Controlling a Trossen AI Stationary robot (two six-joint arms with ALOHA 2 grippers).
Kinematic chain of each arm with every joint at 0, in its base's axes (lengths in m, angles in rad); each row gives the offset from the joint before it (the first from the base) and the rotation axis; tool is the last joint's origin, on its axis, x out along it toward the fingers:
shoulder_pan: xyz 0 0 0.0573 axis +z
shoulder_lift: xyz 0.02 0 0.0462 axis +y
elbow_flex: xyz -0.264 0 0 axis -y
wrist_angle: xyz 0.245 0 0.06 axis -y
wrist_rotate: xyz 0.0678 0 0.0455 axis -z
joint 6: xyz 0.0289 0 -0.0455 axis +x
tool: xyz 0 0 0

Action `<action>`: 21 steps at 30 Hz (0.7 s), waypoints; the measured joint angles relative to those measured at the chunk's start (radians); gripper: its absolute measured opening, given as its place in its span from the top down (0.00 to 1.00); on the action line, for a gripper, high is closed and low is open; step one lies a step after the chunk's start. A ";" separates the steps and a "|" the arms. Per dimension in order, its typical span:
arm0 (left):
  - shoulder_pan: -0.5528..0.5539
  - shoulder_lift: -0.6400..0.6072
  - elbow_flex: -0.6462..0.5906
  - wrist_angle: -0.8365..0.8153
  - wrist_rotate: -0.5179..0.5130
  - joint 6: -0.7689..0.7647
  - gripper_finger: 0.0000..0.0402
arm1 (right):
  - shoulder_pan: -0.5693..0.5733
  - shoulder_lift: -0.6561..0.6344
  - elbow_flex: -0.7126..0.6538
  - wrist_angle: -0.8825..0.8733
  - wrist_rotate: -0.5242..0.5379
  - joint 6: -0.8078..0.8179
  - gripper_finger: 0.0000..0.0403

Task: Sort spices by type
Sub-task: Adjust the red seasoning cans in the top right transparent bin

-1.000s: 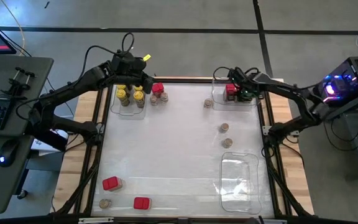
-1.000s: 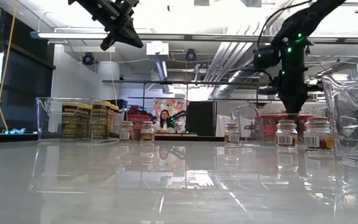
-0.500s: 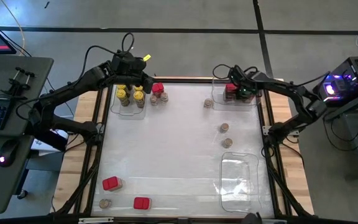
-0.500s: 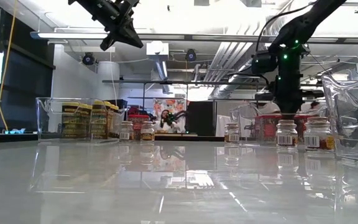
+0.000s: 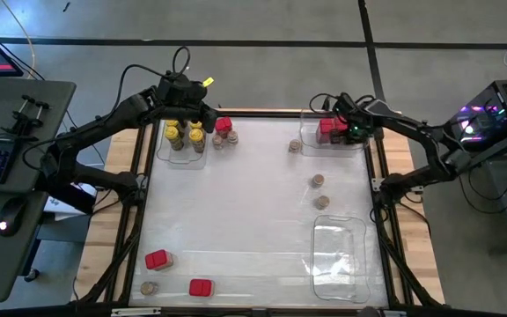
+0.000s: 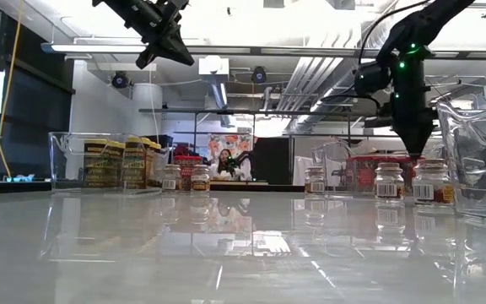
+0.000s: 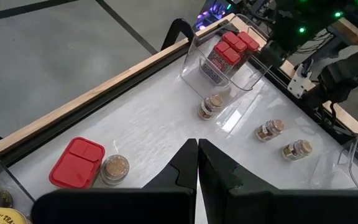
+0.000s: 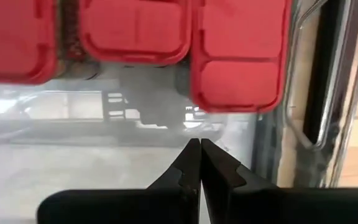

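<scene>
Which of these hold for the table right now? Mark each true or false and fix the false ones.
1. The right gripper is shut and holds nothing. True.
2. The red-topped boxes stand in the clear tray at the far right corner. True.
3. The clear tray near the right front edge is full of jars. False: nothing shows in it.
4. The left gripper grips a yellow-lidded jar. False: it is shut on nothing, raised above the yellow-lidded jars.
5. Two red boxes lie near the front left corner. True.
</scene>
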 joint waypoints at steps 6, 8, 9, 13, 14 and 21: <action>0.000 0.000 0.000 -0.001 0.000 0.000 1.00 | -0.038 0.034 -0.001 0.000 0.028 -0.007 1.00; 0.000 0.000 0.000 0.000 0.000 0.000 1.00 | -0.037 0.039 -0.001 0.002 0.030 0.000 1.00; 0.000 0.000 0.000 -0.001 0.000 0.000 1.00 | -0.036 0.041 -0.001 0.006 0.033 0.008 1.00; 0.000 0.000 0.000 -0.001 0.000 0.000 1.00 | -0.032 0.041 -0.002 0.048 0.054 0.075 1.00; 0.000 0.000 0.000 -0.001 0.000 0.000 1.00 | -0.032 0.041 -0.002 0.058 0.063 0.089 1.00; 0.000 0.000 0.000 -0.002 0.000 -0.001 1.00 | -0.032 0.041 -0.002 0.126 0.117 0.197 1.00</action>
